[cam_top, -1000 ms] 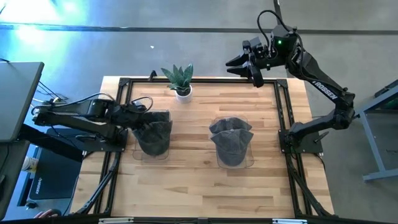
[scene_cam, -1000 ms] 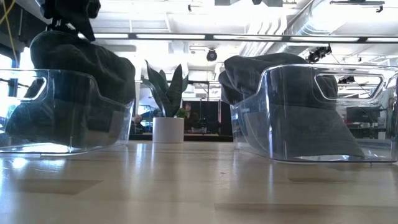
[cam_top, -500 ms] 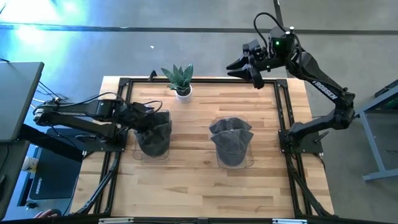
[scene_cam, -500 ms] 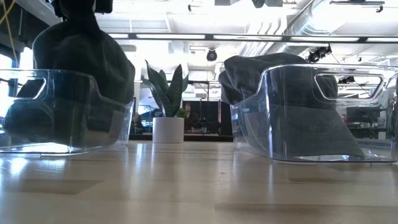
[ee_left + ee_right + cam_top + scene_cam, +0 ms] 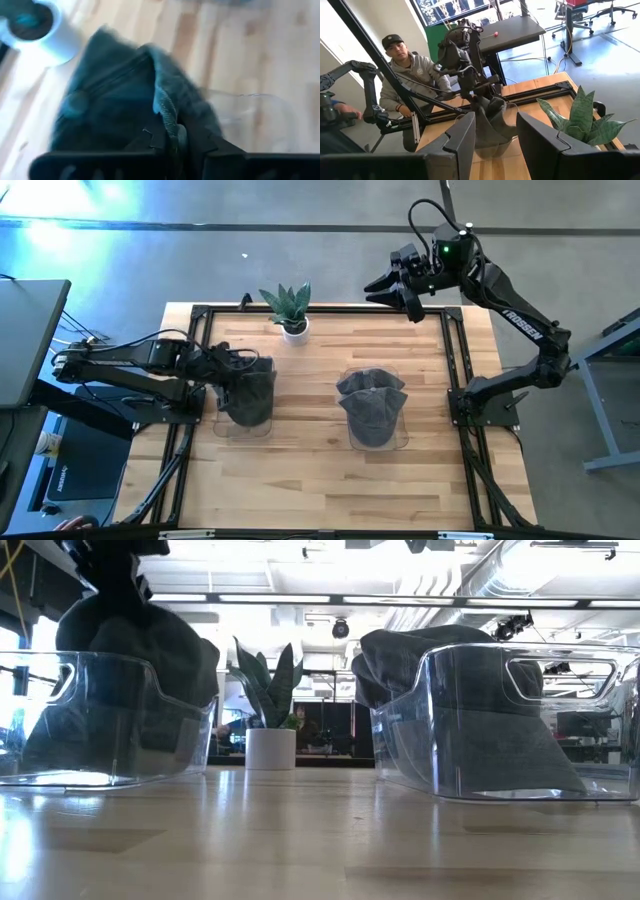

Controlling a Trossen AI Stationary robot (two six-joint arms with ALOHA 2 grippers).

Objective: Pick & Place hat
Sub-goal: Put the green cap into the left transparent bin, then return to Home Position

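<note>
Two clear bins stand on the wooden table. The left bin (image 5: 246, 418) holds a dark grey hat (image 5: 252, 390) that rises above its rim (image 5: 130, 640). My left gripper (image 5: 172, 142) is over the hat's left side (image 5: 230, 370) and shut on it. A second grey hat (image 5: 372, 408) sits in the right bin (image 5: 500, 720). My right gripper (image 5: 388, 288) hovers high over the table's far right edge, open, with nothing between its fingers (image 5: 462, 135). My left gripper pinches a raised fold of the hat's cloth (image 5: 167, 112) between its two fingers, near the top of the hat. The fingers slant down from the table's left side. The rest of the hat sits in the bin, bunched up toward the fingers.
A small potted plant (image 5: 288, 310) in a white pot (image 5: 270, 748) stands at the far edge between the bins. A black frame (image 5: 200, 315) runs around the table. A person (image 5: 407, 67) sits beyond the table's left side.
My left gripper has rolled about its pointing line and shut on the hat's top fold in the left bin. The hat's crown has bunched up slightly toward the fingers, and the rest has stayed in the bin.
</note>
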